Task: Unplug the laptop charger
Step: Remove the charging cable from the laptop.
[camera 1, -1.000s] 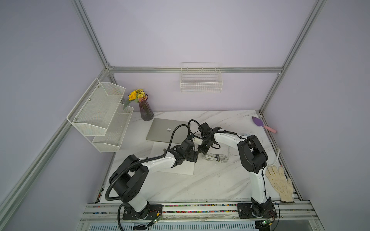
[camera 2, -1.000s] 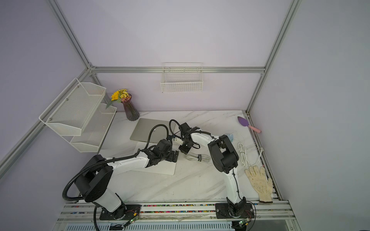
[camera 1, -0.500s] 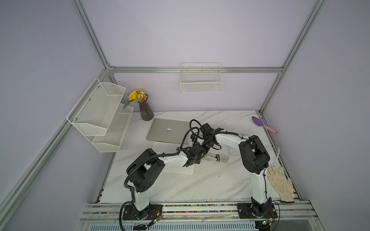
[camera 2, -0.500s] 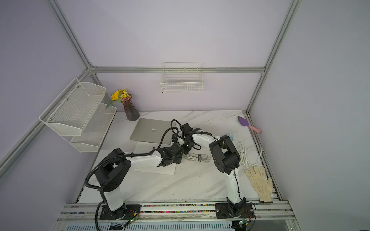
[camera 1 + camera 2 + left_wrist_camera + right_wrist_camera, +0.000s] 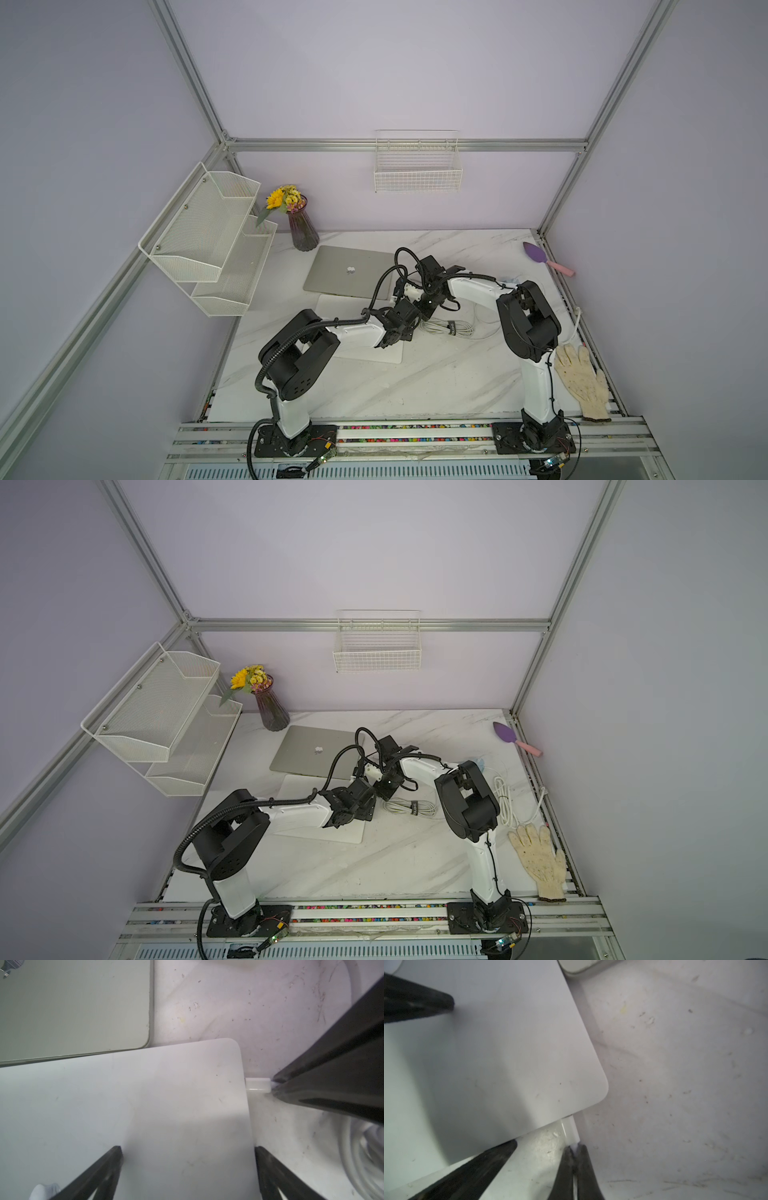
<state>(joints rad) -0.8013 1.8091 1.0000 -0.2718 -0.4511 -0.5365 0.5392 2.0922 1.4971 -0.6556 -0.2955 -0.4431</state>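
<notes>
Both arms stretch forward, wrists nearly meeting, left fingers (image 5: 91, 1178) spread wide, right fingers (image 5: 563, 1169) pinched tight.

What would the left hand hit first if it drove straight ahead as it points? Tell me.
Probably the white slab: the open left hand points at it, one finger at its edge. Height above it is unclear.

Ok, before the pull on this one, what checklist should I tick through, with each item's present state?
1. Right tool shut on the charger connector: ok.
2. Connector seated in the edge of the white device, not yet unplugged: ok.
3. Left tool open, straddling the device's edge near the connector: ok.
4. Left tool pressing the device down to brace it: cannot tell.
5. Bundled cord out of the pull path: cannot tell.
</notes>
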